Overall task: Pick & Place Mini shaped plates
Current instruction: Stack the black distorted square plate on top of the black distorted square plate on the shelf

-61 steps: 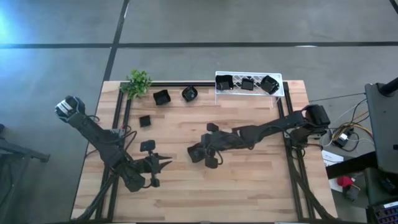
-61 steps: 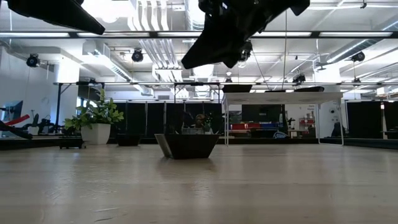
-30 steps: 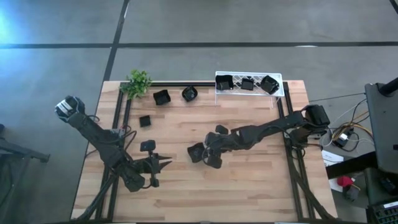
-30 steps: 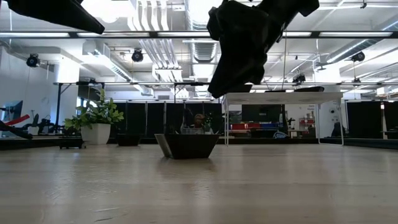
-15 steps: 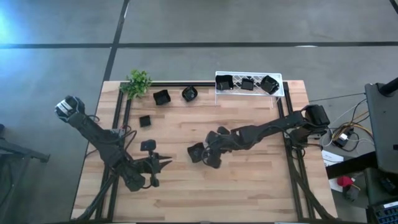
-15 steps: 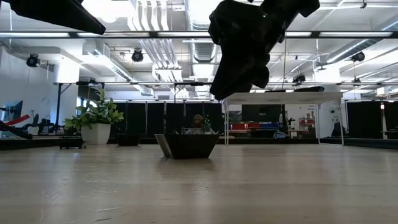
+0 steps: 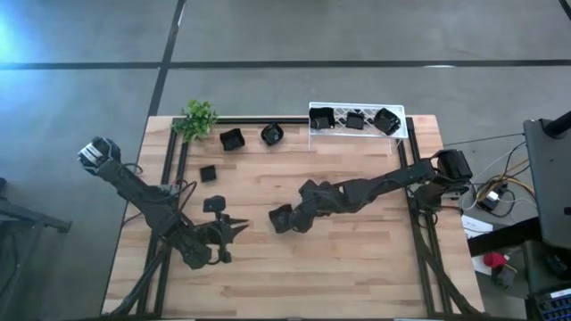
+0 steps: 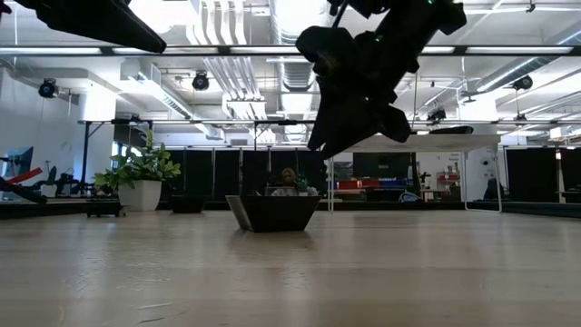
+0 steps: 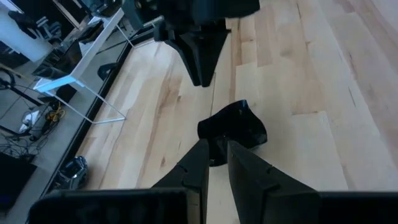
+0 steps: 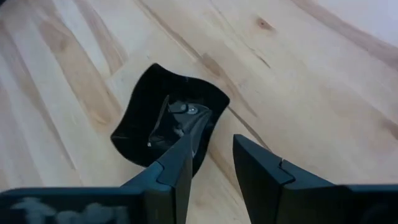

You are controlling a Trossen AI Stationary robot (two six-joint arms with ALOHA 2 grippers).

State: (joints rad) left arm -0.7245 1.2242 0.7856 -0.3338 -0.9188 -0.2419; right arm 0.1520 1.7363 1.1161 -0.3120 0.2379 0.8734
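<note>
One mini shaped plate [image 7: 280, 218], black with a wavy raised rim, lies flat on the wood near the table's middle. It also shows in the low view as the plate [image 8: 272, 211]. My right gripper [image 10: 211, 142] hovers just above the plate [image 10: 161, 121], open by a narrow gap. One finger is over the bowl and the other is outside the rim. The low view shows air between the right gripper [image 8: 322, 145] and the plate. My left gripper [image 9: 216, 148] waits to the plate's left [image 7: 239, 228], its fingers a narrow gap apart, pointing at it.
Three more black plates lie toward the far left: plate [image 7: 232, 139], plate [image 7: 271, 134] and plate [image 7: 208, 173]. Three sit in the white rack [image 7: 403, 126] at the far edge. A green plant [image 7: 198, 119] stands at the far left corner. Bare wood spreads along the near edge.
My right gripper has drawn back toward the table's right, uncovering the plate. It has then come down toward the plate and turned at the wrist. The plate has stayed flat in place. My left arm has shifted slightly toward the far edge.
</note>
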